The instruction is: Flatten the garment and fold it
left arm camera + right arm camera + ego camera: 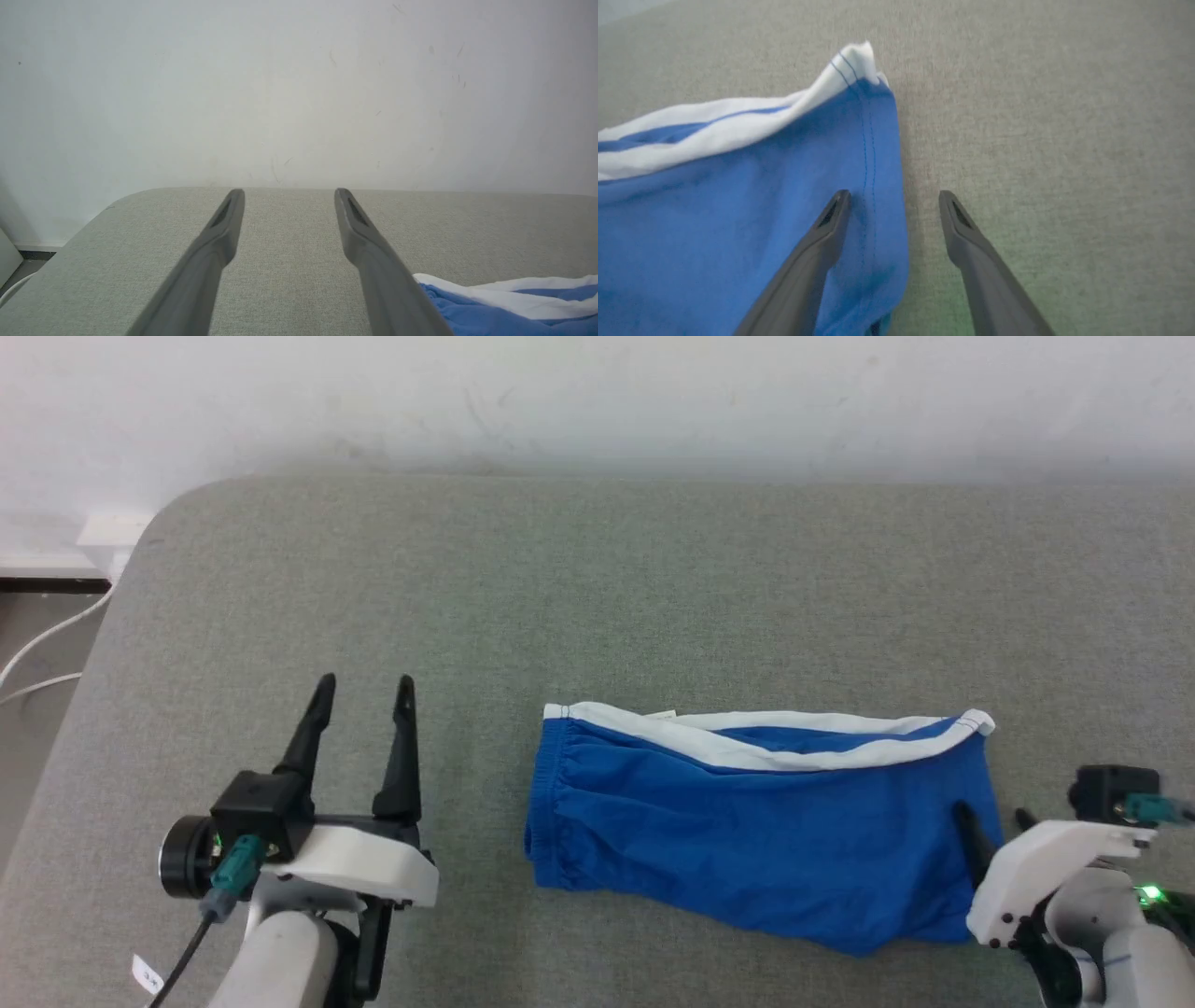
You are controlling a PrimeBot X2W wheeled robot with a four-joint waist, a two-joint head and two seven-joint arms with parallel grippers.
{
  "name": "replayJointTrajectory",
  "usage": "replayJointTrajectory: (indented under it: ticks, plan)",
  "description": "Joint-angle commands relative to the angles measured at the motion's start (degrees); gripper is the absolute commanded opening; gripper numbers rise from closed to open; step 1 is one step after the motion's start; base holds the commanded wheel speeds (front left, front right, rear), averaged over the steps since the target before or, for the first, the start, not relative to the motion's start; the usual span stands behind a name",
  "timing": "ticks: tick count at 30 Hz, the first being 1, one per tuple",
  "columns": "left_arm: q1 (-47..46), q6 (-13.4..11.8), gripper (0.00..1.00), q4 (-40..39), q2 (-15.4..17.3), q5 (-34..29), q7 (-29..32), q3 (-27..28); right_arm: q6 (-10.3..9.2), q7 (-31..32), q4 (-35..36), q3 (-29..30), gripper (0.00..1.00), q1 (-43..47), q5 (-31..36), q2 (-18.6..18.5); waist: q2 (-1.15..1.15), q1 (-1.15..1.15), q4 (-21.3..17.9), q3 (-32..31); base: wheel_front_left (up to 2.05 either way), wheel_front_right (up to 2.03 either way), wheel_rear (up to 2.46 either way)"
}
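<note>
Blue fabric with a white band along its far edge, the garment (747, 821) lies on the grey desk (597, 597), right of centre and close to the robot's side. Its gathered waistband (551, 803) faces the left and its stitched side seam (866, 154) faces the right. It looks doubled over rather than spread out, and its near edge runs aslant, so some smoothing probably remains. The left tool (365, 689) is spread and holds nothing. It sits over bare desk, well apart from the waistband, with its fingers pointing toward the pale wall (597, 392). That position looks like a waiting post from which it could reach the waistband end. The right tool (991, 814) is also spread and straddles the seam: in the right wrist view one finger lies over blue cloth and the other over bare desk, and nothing is pinched. This suits either a fresh bite on that edge or a hold just let go. I cannot tell whether its fingertips touch the fabric.
</note>
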State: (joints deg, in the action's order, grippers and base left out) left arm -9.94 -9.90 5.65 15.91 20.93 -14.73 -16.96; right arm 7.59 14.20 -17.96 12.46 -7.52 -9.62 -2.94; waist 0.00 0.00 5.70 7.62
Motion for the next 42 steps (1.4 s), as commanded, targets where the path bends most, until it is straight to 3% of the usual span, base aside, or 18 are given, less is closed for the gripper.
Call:
replayJointTrajectory:
  ticks: [1, 8, 9, 10, 11, 13, 24, 28, 31, 34, 41, 42]
  plan:
    - [-0.2, 1.1, 1.0, 0.3, -1.1, -1.1, -0.3, 1.7, -0.1, 2.9, -2.4, 0.3, 1.0, -2.1, -0.5, 0.1, 0.0, 0.0, 0.1, 0.1, 0.0, 0.0, 0.0]
    - [0.9, 4.4, 1.0, 1.8, -4.7, -4.2, -0.3, 6.4, -0.1, 14.4, -8.1, -2.9, 1.0, -4.8, -3.7, 0.1, 0.0, 0.0, 0.7, -0.1, 0.0, 0.0, 0.0]
    - [1.1, 4.6, 1.0, 2.0, -5.2, -4.6, -0.3, 6.9, -0.1, 15.7, -8.1, -4.1, 0.77, -4.5, -4.8, 0.1, 0.0, 0.0, 0.7, -0.1, 0.0, 0.0, 0.0]
    - [1.3, 4.9, 1.0, 2.1, -5.7, -4.8, -0.3, 7.4, -0.1, 16.5, -7.9, -5.0, 0.47, -4.1, -5.7, 0.1, 0.0, 0.0, 0.7, -0.1, 0.0, 0.0, 0.0]
    - [1.6, 5.1, 1.0, 2.2, -6.2, -5.1, -0.3, 7.8, -0.1, 16.6, -7.3, -5.7, 0.38, -3.8, -6.3, 0.1, 0.0, 0.0, 0.7, -0.1, 0.0, 0.0, 0.0]
    - [1.9, 5.7, 1.0, 2.3, -6.9, -5.7, -0.3, 8.6, -0.1, 15.5, -5.9, -5.9, 0.0, -3.3, -6.5, 0.1, 0.0, 0.0, 0.7, -0.1, 0.0, 0.0, 0.0]
    - [3.4, 8.0, 1.0, 3.5, -9.3, -7.8, -0.3, 11.9, -0.1, 8.2, 2.8, 6.5, 0.0, -0.5, 1.0, 0.1, 0.0, 0.0, 0.2, -1.1, 0.0, 0.0, 0.0]
    - [3.5, 8.8, 1.0, 4.2, -10.0, -8.3, -0.3, 12.1, -0.1, 9.4, 6.5, 12.5, 0.0, 0.6, 6.0, 0.1, 0.0, 0.0, 0.5, -1.1, 0.0, 0.0, 0.0]
    - [3.3, 9.3, 1.0, 4.6, -10.5, -8.6, -0.3, 12.1, -0.1, 11.3, 9.7, 13.7, 0.0, 1.9, 6.7, 0.1, 0.0, 0.0, 0.9, -1.2, 0.0, 0.0, 0.0]
    - [3.3, 9.7, 1.0, 5.0, -10.8, -8.8, -0.3, 12.2, -0.1, 15.0, 13.8, 11.2, 0.0, 3.9, 4.7, 0.1, 0.0, 0.0, 1.2, -1.5, 0.0, 0.0, 0.0]
    - [3.6, 10.3, 1.0, 5.4, -11.2, -9.5, -0.3, 12.9, -0.1, 24.3, 30.3, -3.1, 0.0, 8.4, -0.3, 0.1, 0.0, 0.0, 1.5, -2.0, 0.0, 0.0, 0.0]
    - [3.6, 10.3, 1.0, 5.4, -11.2, -9.5, -0.3, 12.9, -0.1, 24.3, 30.3, -3.1, 0.0, 8.4, -0.3, 0.1, 0.0, 0.0, 1.5, -2.0, 0.0, 0.0, 0.0]
